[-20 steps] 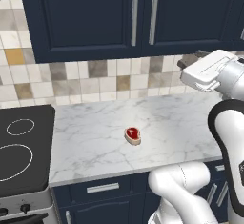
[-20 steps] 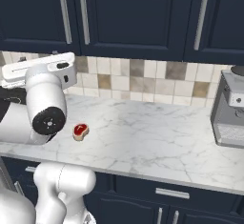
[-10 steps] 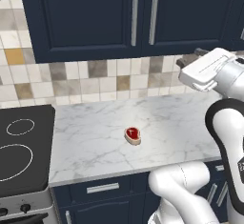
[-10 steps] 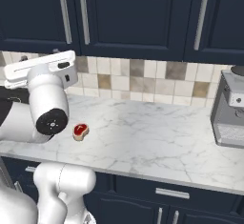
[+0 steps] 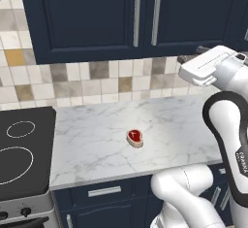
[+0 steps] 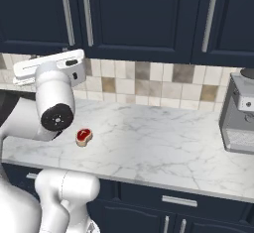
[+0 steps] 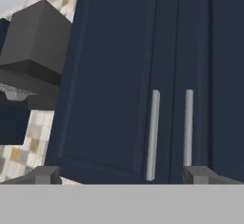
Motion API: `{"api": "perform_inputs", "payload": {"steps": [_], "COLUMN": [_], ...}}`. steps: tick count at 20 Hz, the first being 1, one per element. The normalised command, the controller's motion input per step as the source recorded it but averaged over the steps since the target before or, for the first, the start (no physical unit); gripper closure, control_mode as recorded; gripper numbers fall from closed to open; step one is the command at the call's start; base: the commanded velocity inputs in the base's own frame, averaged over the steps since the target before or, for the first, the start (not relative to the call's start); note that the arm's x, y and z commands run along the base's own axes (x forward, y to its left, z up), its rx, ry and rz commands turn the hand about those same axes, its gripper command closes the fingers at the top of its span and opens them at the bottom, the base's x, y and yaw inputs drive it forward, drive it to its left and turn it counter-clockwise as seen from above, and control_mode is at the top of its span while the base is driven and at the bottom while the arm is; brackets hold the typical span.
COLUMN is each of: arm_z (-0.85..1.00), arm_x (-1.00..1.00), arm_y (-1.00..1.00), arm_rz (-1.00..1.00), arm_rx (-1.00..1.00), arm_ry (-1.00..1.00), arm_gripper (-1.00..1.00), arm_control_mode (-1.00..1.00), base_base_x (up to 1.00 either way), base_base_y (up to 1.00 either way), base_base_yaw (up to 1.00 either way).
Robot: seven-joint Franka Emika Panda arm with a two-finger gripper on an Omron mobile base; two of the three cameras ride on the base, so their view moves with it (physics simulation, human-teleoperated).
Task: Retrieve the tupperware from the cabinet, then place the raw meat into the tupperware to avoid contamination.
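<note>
glossy white arm [image 5: 227,139] of rounded, tubular links; a black band curves around the link edges; small white lettering on a dark patch runs down the forearm; a round dark joint cap [image 6: 57,119] with a pale centre; flat white hand block [image 5: 209,64]; two small grey fingertips [image 7: 199,174].

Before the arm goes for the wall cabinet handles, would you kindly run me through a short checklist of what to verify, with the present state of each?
1. Dark navy wall cabinet doors shut, so a handle pull is needed: ok.
2. Long vertical silver bar handles ahead of the hand and unobstructed: ok.
3. Two-finger gripper open and holding nothing: ok.
4. Handle centred between the fingertips: not ok, both bars sit right of centre in the hand view.
5. Small red raw meat slice with a tan rim lying on the white marble counter, apart from the arm: ok.
6. Tupperware behind these doors: cannot tell, doors are shut.
</note>
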Motion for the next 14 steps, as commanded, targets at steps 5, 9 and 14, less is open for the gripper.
{"api": "perform_inputs", "payload": {"steps": [5, 9, 14], "arm_z": [-0.01, -0.05, -0.1], "arm_x": [0.42, 0.4, 0.35], "arm_y": [0.0, -0.03, -0.06], "arm_rz": [-0.05, -0.01, -0.02], "arm_rx": [-0.02, 0.0, 0.0], "arm_ry": [0.0, 0.0, -0.01], "arm_gripper": [-1.0, -1.0, -1.0], "arm_control_mode": [-1.0, -1.0, -1.0], "base_base_x": [0.0, 0.0, 0.0], "base_base_y": [0.0, 0.0, 0.0], "base_base_yaw": [0.0, 0.0, 0.0]}}
